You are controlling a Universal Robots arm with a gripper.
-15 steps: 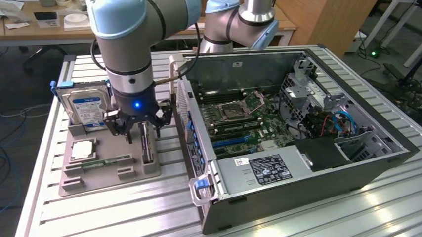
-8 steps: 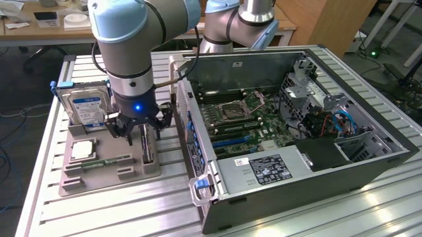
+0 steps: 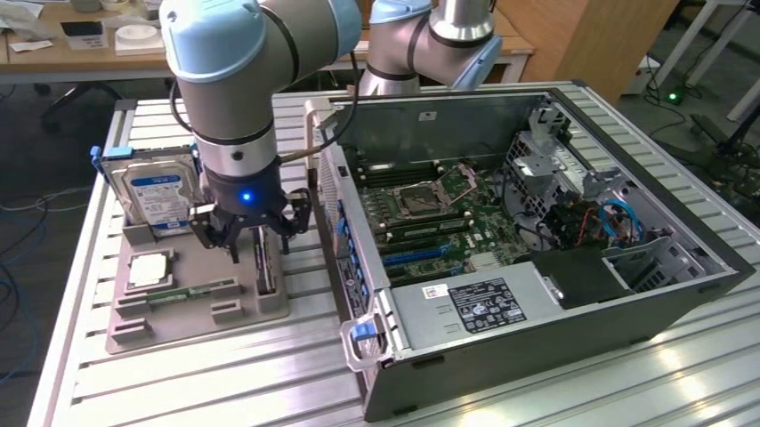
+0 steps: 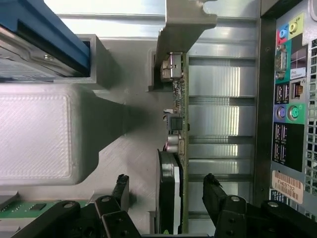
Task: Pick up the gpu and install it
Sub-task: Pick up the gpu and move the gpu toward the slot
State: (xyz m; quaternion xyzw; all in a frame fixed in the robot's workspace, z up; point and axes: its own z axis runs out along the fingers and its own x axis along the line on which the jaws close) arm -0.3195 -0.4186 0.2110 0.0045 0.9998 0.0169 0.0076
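- Gpu (image 3: pixel 266 265) (image 4: pixel 179 124): thin, flat, dark circuit card, seen edge-on in the wrist view. It has small silver components along its face, a black round part low on one side, and a pale beige metal bracket strip at the far end.
- Location: standing on its long edge in a slot of the grey plastic holder tray (image 3: pixel 238 316) (image 4: pixel 124 148), just beside the open black-and-silver computer case (image 3: pixel 570 338).
- Black two-fingered gripper (image 3: pixel 255 245) (image 4: pixel 167 191): released. Its fingers are spread to either side of the card's near end, with a gap visible on both sides – nothing is grasped.
- Blue-labelled silver hard drive (image 3: pixel 155 191): upright in the same tray, on the exterior view's left of the gripper.
- Narrow green memory stick (image 3: pixel 190 291): standing on its long edge in the tray.
- Ribbed aluminium table (image 3: pixel 238 382): carries the tray and the case.
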